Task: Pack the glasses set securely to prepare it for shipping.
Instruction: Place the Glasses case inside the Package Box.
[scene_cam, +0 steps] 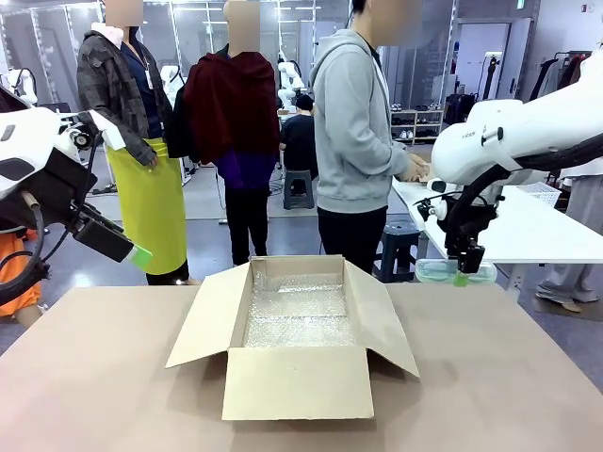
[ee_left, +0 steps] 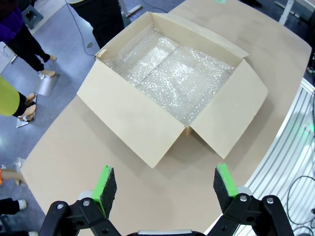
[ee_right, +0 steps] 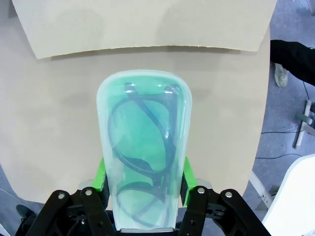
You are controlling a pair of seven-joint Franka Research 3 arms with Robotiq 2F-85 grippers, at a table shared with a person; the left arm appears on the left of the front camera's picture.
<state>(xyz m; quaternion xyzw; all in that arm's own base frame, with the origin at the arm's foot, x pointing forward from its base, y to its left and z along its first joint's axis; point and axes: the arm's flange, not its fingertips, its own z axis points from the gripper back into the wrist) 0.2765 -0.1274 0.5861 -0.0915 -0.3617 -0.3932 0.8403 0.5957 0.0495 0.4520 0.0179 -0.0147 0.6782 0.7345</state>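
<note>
Two arms hang over the brown table point(scene_cam: 94, 377), and I start from the front. An open cardboard box point(scene_cam: 297, 330) sits in the middle, with bubble wrap point(scene_cam: 300, 315) on its floor. The right gripper point(scene_cam: 462, 277) hangs above the far right side of the table and pinches a clear case point(scene_cam: 431, 272) that lies flat and sideways. From that case the box is down at about 8 o'clock. This arm is much the nearer one to the case. The left gripper point(scene_cam: 139, 256) waits up at 9 o'clock from the box, with nothing in it.

Looking down from the left wrist, the left gripper point(ee_left: 165, 189) stands wide, and its green pads point(ee_left: 105, 187) are well apart. The box point(ee_left: 128, 118) lies ahead at 12 o'clock, its bubble wrap point(ee_left: 172, 78) shiny and bare.

From the right wrist, the right gripper point(ee_right: 142, 179) squeezes the near end of the case point(ee_right: 142, 113). The case is long and rounded, and its long side points straight out to 12 o'clock. A box flap point(ee_right: 147, 24) lies there, past the case's tip. Inside the case are glasses point(ee_right: 125, 147) with dark rims on a teal-green lining. I think the case now has to go over that flap and down onto the wrap.
</note>
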